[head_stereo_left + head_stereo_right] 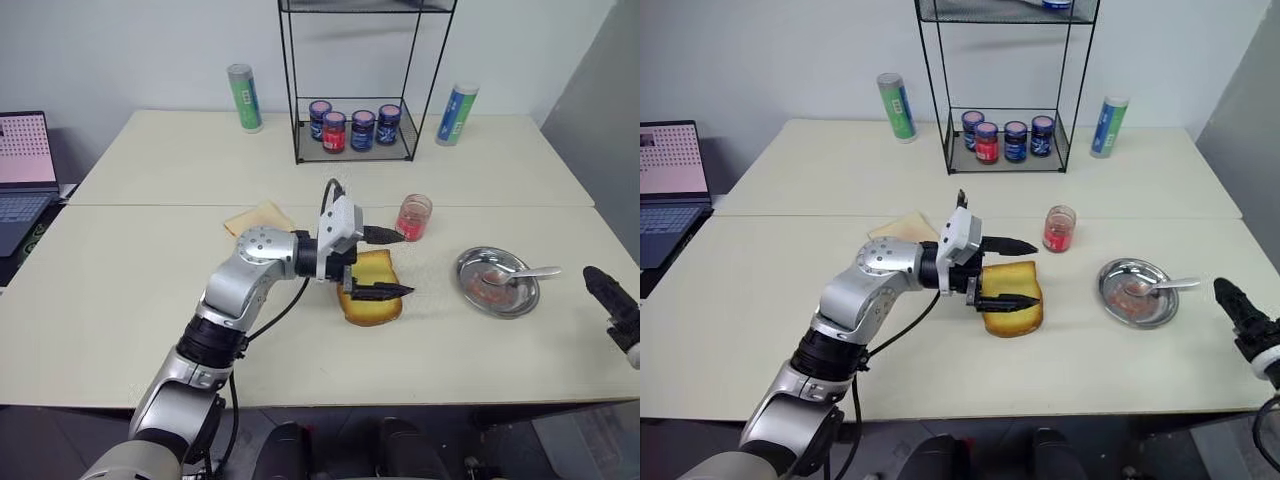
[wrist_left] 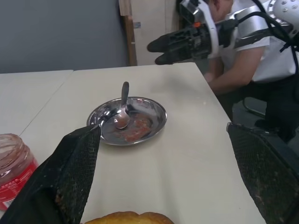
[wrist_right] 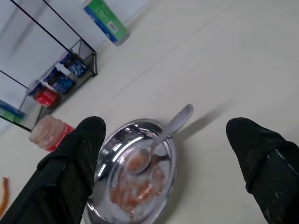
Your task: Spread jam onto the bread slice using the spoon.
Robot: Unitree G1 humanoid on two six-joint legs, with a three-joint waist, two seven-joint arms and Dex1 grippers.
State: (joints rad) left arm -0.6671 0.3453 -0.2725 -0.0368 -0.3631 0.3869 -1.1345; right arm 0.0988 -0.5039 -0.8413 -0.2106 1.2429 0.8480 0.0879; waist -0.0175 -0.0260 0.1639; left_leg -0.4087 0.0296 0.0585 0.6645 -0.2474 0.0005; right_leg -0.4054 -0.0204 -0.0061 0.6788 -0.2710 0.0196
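- Jaws: left gripper (image 1: 387, 263) spread wide, empty, above the thick golden-yellow bread slice (image 1: 372, 300); right gripper (image 3: 170, 154) likewise wide, empty.
- Small silver metal spoon (image 1: 522, 274): resting in the round steel dish (image 1: 470, 283), red-pink jam (image 3: 135, 184) smeared there.
- Step: spoon not yet picked up; next, right jaws must close on its handle.

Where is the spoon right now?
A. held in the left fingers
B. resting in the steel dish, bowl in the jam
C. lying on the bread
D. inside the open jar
B: the spoon lies in the steel dish with its bowl on the jam smear and its handle over the rim; both sets of fingers are open and hold nothing.
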